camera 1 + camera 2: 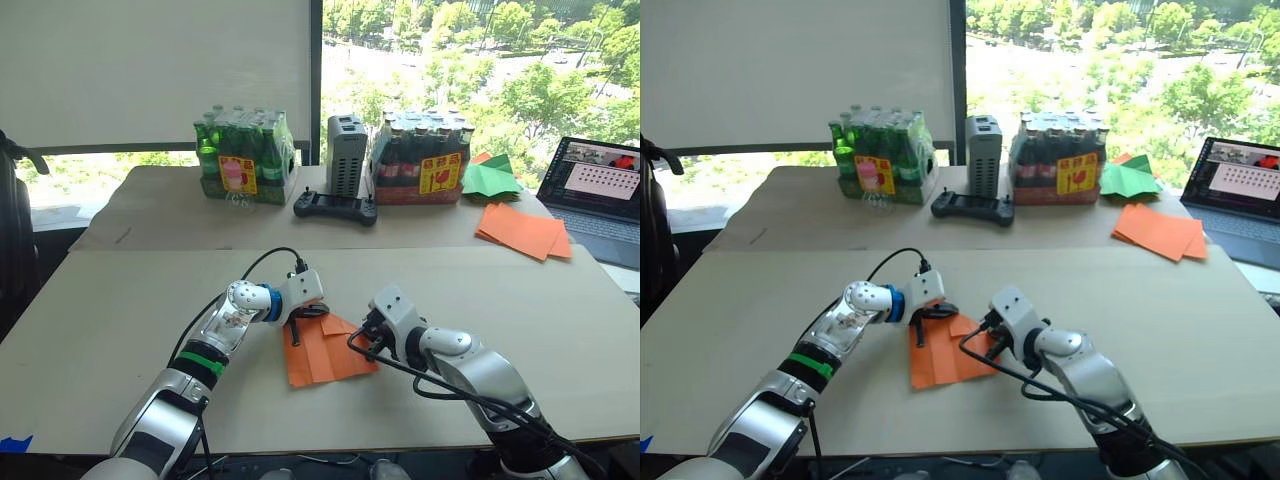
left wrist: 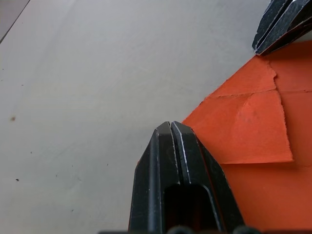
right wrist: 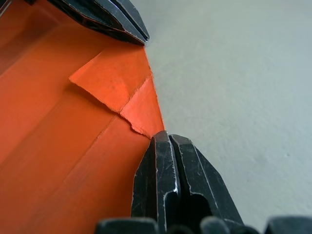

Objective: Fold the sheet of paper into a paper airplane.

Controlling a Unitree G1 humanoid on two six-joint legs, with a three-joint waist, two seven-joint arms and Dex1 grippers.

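Orange sheet of paper (image 1: 320,352), creased, lies flat on the near part of the pale surface (image 1: 110,300), between the two arms. Its far right corner carries a small folded flap; one flap edge looks ragged in the wrist views, possibly torn.

Left pincer (image 1: 303,312) sits near the middle of the sheet's far edge, fingers pressed together; in the left wrist view the tips (image 2: 170,127) rest at the paper's edge, and whether they pinch any paper I cannot tell. Right pincer (image 1: 368,330) sits at the sheet's right edge, also clenched, tips just at the paper's border with nothing clearly between them.

Far side of the surface: pack of green bottles (image 1: 243,155) at left, grey box (image 1: 346,155) upright in the middle, black controller (image 1: 335,207) just in front of it, pack of dark bottles (image 1: 420,155) to the right. Further right, green paper pieces (image 1: 490,178), a stack of flat orange sheets (image 1: 522,230), and an open laptop (image 1: 598,195) at the edge.
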